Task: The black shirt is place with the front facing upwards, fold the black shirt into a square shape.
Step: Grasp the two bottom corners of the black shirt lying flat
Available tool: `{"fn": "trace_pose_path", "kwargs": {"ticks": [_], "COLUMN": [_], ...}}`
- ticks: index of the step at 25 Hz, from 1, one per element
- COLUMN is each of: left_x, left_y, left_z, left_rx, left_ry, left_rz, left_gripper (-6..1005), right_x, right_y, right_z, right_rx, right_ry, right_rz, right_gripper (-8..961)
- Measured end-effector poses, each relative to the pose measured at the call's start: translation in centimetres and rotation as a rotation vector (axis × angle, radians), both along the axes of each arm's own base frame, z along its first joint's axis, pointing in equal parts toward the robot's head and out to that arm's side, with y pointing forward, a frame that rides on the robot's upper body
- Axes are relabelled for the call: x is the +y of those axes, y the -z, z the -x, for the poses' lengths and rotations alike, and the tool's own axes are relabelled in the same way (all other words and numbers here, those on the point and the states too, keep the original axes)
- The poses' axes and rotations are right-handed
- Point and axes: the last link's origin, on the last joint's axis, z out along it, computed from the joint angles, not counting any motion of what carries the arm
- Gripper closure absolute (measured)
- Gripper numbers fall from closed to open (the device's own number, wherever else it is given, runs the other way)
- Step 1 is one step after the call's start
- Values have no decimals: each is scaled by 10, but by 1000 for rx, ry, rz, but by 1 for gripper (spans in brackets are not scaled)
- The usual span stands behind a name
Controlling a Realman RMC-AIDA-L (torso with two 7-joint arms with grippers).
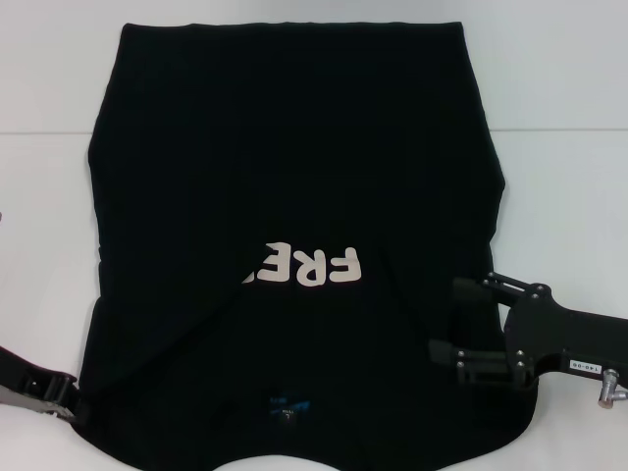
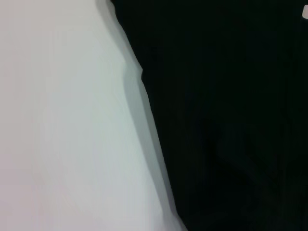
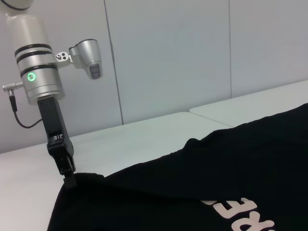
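Hands [image 1: 71, 394] [image 1: 453, 316] at black shirt's [image 1: 294, 147] near corners.

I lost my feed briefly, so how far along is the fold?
Done: both sleeves tucked in, one flap hiding part of the lettering. In hand: left tool grips the black shirt at its near corner; right tool sits over the opposite edge. Left: folding lengthwise into a square.

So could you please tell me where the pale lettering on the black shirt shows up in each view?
Head view: pale lettering sits mid-shirt, partly covered by a fold.
Left wrist view: only a pale speck at the frame edge, possibly the lettering.
Right wrist view: lettering low on the black shirt.
Shared landmark: the white table.
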Motion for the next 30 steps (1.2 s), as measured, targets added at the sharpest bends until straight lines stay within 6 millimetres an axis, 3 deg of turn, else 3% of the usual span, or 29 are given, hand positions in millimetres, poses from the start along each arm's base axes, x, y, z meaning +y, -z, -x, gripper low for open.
{"fn": "trace_pose_path", "kwargs": {"ticks": [6, 11, 15, 19, 21, 25, 30], "left_x": [-2, -5, -5, -5, -5, -5, -6], "left_y": [-3, -7, -7, -8, -11, -14, -15], "left_z": [2, 5, 6, 6, 8, 9, 11], "left_rx": [-25, -64, -59, -57, -55, -62, -72], "left_ry": [-20, -12, 24, 36, 39, 46, 54], "left_rz": [-18, -39, -27, -28, -33, -44, -47], "left_gripper": [942, 939, 944, 953, 958, 956, 954], "right_x": [1, 5, 19, 39, 53, 65, 76], "right_y": [-2, -14, -43, -86, -112, -125, -118], "right_z": [0, 0, 0, 1, 6, 12, 39], "right_rx": [12, 49, 84, 46, -26, -175, -432], "right_ry": [19, 85, 262, 463, 621, 794, 890], "right_rz": [6, 26, 84, 154, 210, 251, 325], "right_gripper": [7, 7, 7, 7, 7, 9, 12]}}
